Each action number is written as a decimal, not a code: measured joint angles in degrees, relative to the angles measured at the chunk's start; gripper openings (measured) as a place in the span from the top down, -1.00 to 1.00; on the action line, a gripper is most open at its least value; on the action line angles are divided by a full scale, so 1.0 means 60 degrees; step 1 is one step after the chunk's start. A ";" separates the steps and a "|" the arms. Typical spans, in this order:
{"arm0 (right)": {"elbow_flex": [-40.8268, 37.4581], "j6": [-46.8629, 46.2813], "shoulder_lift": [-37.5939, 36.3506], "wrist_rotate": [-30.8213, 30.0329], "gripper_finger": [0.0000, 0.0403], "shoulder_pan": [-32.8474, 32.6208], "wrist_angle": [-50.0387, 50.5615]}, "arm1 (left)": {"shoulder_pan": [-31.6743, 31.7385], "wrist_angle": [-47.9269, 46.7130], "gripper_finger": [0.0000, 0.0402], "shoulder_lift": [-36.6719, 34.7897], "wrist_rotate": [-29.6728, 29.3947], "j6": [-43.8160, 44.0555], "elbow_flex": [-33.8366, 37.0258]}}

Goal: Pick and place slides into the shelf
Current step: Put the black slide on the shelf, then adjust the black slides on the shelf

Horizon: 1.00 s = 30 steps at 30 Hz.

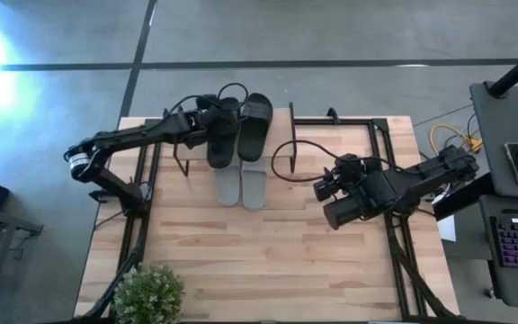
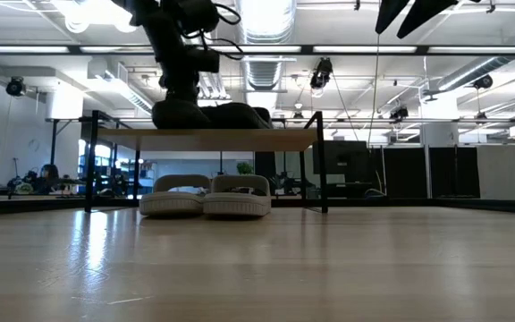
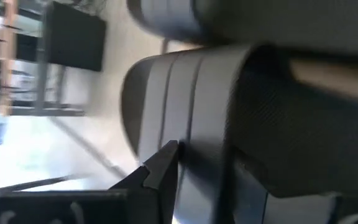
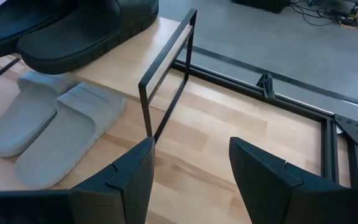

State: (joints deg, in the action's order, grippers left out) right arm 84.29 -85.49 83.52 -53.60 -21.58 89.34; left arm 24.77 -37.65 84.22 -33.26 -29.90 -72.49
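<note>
Black slides [image 1: 241, 126] lie atop the shelf [image 4: 135, 62], grey slides [image 1: 241, 186] beneath; we see left claw [image 1: 216, 117] gripping one, right claw [image 4: 188, 177] open.

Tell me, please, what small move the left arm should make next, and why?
Probably open the left gripper and lift clear. Both black slides already lie side by side on the shelf, the grey pair sits beneath it, and the right gripper waits open over the table.
</note>
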 joint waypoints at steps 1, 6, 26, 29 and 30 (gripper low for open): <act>0.0000 0.0007 -0.0007 0.0000 0.01 0.0000 0.0007 | -0.0010 -0.0021 0.50 -0.0032 0.0240 0.0241 -0.0003; 0.0000 0.0070 -0.0014 0.0003 0.01 0.0000 0.0025 | -0.0080 -0.0068 0.48 -0.0057 0.0411 0.0511 0.0000; -0.0029 0.0101 -0.0280 0.3221 0.01 0.0354 -0.0850 | -0.0346 -0.3320 0.47 -0.2644 0.3692 0.4339 -0.0586; -0.0098 0.0828 -0.0306 0.3522 0.01 0.0944 -0.2095 | -0.0336 -0.4077 0.47 -0.3373 0.3674 0.5022 -0.0317; -0.0133 0.1381 -0.0281 0.3576 0.01 0.1285 -0.2597 | -0.0335 -0.4185 0.47 -0.3556 0.3669 0.5257 -0.0222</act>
State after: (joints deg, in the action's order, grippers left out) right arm 83.49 -77.20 81.84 -32.15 -13.87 73.76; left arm 22.76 -62.77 62.89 -11.24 1.64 -73.82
